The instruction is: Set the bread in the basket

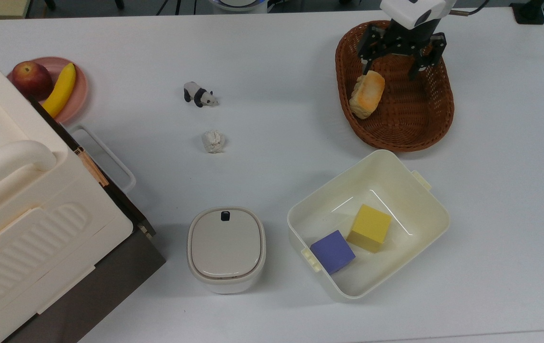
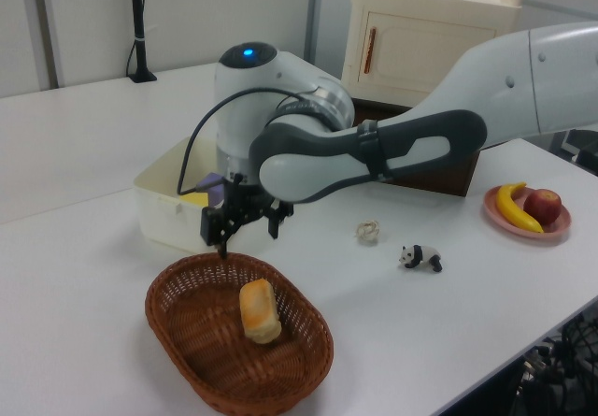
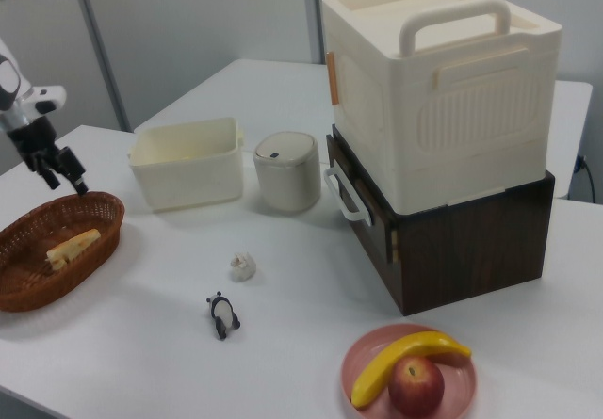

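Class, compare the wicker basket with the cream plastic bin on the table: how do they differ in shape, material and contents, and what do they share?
The basket is oval, woven of dark brown wicker; the bin is roughly rectangular, smooth cream plastic. The basket holds one bread loaf resting against its side; the bin holds two cubes, a yellow cube and a purple cube. Both are open-topped containers with raised sides, standing on the white table.

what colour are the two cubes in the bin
One purple cube, one yellow cube, clearest in the top view.
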Available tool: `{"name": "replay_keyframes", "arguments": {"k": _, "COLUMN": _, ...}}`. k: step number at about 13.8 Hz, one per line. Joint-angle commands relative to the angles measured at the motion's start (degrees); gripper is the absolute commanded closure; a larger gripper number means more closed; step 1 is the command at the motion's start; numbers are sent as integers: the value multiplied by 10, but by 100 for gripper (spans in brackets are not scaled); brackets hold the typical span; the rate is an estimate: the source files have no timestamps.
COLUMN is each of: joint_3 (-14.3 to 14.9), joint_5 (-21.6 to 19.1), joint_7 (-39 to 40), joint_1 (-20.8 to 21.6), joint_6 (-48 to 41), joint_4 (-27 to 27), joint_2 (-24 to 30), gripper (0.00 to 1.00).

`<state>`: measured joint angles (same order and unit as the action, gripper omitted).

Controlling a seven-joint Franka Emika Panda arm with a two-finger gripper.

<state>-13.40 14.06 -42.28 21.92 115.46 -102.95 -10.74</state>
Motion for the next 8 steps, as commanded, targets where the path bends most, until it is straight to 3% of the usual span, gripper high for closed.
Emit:
{"name": "replay_keyframes", "arguments": {"k": 1, "joint_3": 8, "joint_5": 4, "joint_7": 76, "joint_1": -40, "joint_6": -6, "joint_4": -9, "joint_2": 41, "gripper": 0}}
{"name": "replay_keyframes", "arguments": {"k": 4, "joint_3": 35, "joint_5": 3, "joint_7": 110, "joint_1": -69, "joint_6": -41, "joint_4": -9, "joint_2": 70, "gripper": 0}}
{"name": "replay_keyframes", "arguments": {"k": 8, "joint_3": 92, "joint_5": -51, "joint_7": 312, "joint_1": -102, "joint_6": -132, "joint_4": 12, "joint_2": 113, "gripper": 0}}
